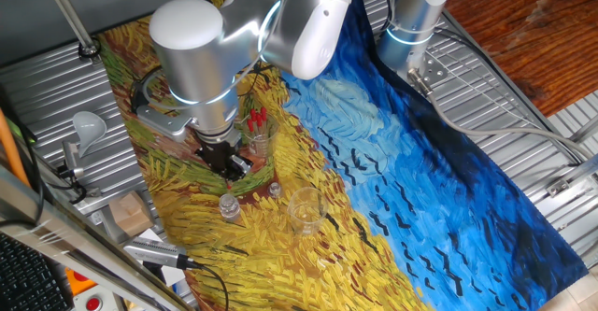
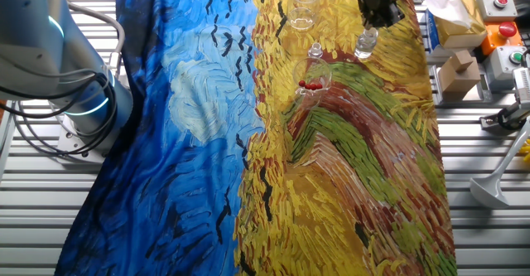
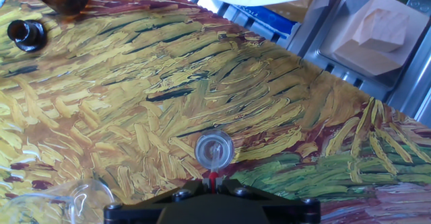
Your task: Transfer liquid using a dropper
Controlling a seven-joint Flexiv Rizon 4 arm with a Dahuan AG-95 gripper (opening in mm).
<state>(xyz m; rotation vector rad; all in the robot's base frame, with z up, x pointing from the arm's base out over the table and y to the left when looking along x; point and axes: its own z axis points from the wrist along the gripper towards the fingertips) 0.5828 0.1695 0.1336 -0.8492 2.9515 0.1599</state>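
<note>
Gripper [image 1: 227, 162]: black, pointing down over the painted tablecloth [image 1: 448, 190]. Hand view shows a red bulb tip at the claw's front edge, directly above a small clear vial [image 3: 215, 149]; fingers apparently clamped on a dropper [image 3: 213, 177], its glass stem hidden.
Spare droppers [image 1: 256, 118]: red bulbs up, standing in a clear glass [image 1: 259, 141] just beside the gripper.
Vial: upright, near the gripper, also seen in the other fixed view [image 2: 366, 44].
Empty beaker [image 1: 306, 210]: near the vial, apart from it.
Second small clear bottle [image 2: 315, 51]: between glass and beaker.
Brown bottles [image 3: 27, 34]: upper left of hand view, one cut off.
Wooden block [image 2: 457, 73]: off the cloth.
</note>
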